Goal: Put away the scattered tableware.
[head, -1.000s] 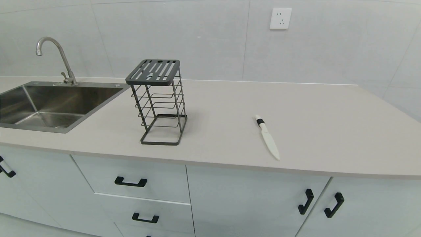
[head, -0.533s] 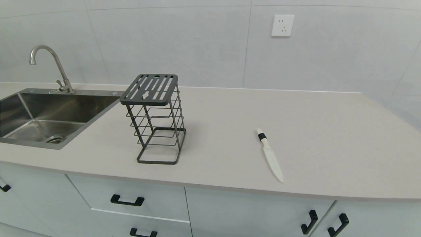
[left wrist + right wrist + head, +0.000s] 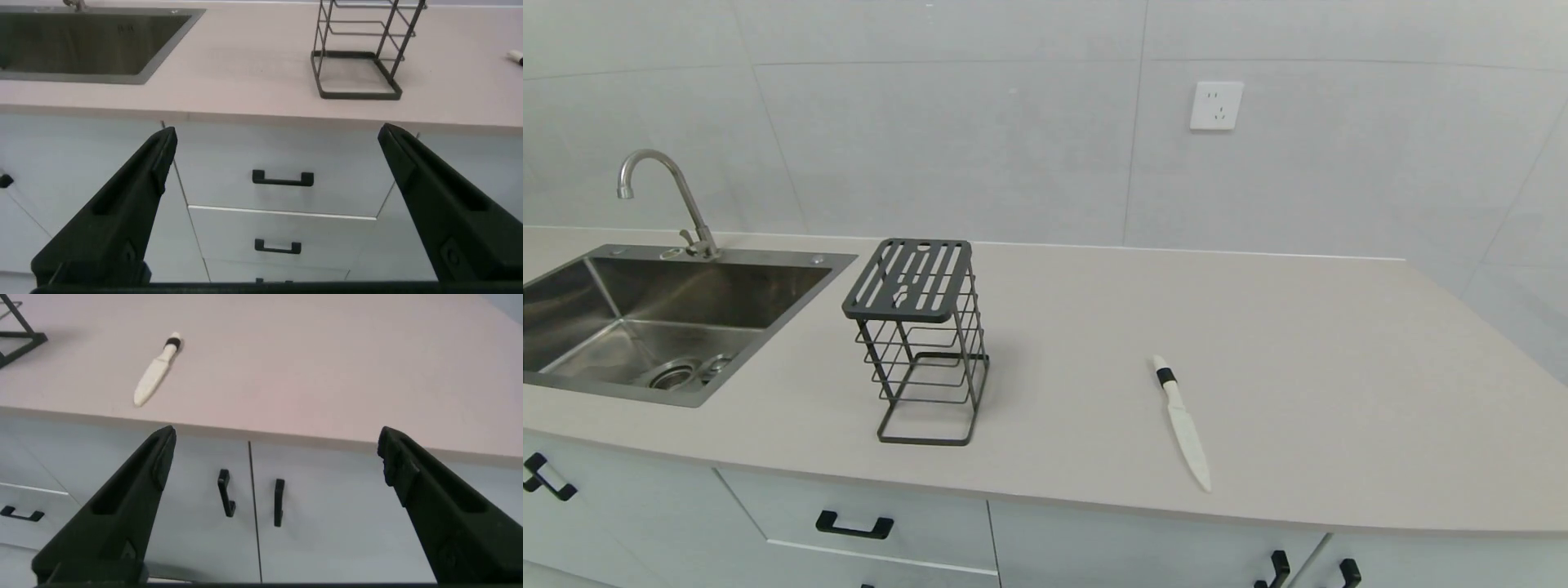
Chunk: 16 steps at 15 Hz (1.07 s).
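White knife (image 3: 1180, 420) with a black band at the handle, flat on the desk (image 3: 1298, 343), near the front edge, tip toward that edge and handle toward the wall. Well apart from the black wire rack (image 3: 919, 339), off to the rack's right, not touching it. Rack upright, slotted plate on top, standing between the knife and the sink (image 3: 727, 286). Sink set into the desk at the left, curved faucet (image 3: 662, 196) behind it. Socket (image 3: 1216, 104) on the tiled wall above the desk.

Above desk height before the drawers (image 3: 327, 192), left pincer (image 3: 278, 212) spread wide, holding nothing, facing their black handles; rack's base beyond it on the desk. Above desk height before the cabinet doors (image 3: 343, 506) under the desk's right part, right pincer (image 3: 274, 502) likewise spread wide and holding nothing; knife lying beyond it near the desk's edge.
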Available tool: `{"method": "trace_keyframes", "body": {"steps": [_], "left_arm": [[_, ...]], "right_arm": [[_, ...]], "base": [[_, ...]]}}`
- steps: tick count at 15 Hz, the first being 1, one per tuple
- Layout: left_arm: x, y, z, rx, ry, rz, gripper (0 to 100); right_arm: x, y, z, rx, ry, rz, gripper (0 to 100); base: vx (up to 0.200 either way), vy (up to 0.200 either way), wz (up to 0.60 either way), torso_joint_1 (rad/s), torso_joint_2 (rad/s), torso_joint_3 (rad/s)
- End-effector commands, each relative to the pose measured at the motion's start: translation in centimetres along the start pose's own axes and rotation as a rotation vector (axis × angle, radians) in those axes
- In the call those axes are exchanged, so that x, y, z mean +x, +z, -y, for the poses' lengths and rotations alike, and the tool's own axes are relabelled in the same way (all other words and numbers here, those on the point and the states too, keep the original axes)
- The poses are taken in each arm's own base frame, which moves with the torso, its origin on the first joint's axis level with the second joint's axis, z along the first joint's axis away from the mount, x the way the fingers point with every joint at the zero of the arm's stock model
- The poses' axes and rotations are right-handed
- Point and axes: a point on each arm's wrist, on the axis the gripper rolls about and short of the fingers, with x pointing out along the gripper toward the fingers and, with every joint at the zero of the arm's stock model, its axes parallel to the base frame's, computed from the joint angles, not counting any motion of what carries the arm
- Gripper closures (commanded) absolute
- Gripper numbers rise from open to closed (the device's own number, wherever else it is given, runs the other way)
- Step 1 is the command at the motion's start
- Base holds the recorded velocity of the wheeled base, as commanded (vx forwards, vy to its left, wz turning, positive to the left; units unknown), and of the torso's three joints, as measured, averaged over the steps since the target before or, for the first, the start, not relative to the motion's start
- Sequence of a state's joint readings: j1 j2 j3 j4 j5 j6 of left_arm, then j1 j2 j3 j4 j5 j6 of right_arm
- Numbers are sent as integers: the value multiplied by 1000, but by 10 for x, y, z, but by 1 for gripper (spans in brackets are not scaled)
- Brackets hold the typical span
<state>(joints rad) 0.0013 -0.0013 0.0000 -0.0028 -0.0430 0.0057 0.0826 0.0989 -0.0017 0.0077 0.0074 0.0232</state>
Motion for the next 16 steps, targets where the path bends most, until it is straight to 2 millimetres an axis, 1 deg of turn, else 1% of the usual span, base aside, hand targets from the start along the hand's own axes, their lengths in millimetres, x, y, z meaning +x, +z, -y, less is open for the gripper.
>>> {"method": "trace_keyframes", "body": {"steps": [1,2,4,13,16], "left_arm": [[0,0,0,2,3,-1,0],[0,0,0,0,3,-1,0],[0,0,0,2,3,-1,0],[0,0,0,0,2,-1,0],[0,0,0,5,-1,-1,0]], "right_arm": [[0,0,0,0,0,-1,0],[0,0,0,0,1,1,0],[0,0,0,0,0,-1,0],[0,0,0,-2,0,-1,0],[0,0,0,-2,1,1,0]], "base": [[0,0,0,290,-574,-276],[0,0,0,290,-574,-295],[200,0,0,139,-285,-139],[0,0,0,16,-27,-17],[0,0,0,191,-391,-181]]}}
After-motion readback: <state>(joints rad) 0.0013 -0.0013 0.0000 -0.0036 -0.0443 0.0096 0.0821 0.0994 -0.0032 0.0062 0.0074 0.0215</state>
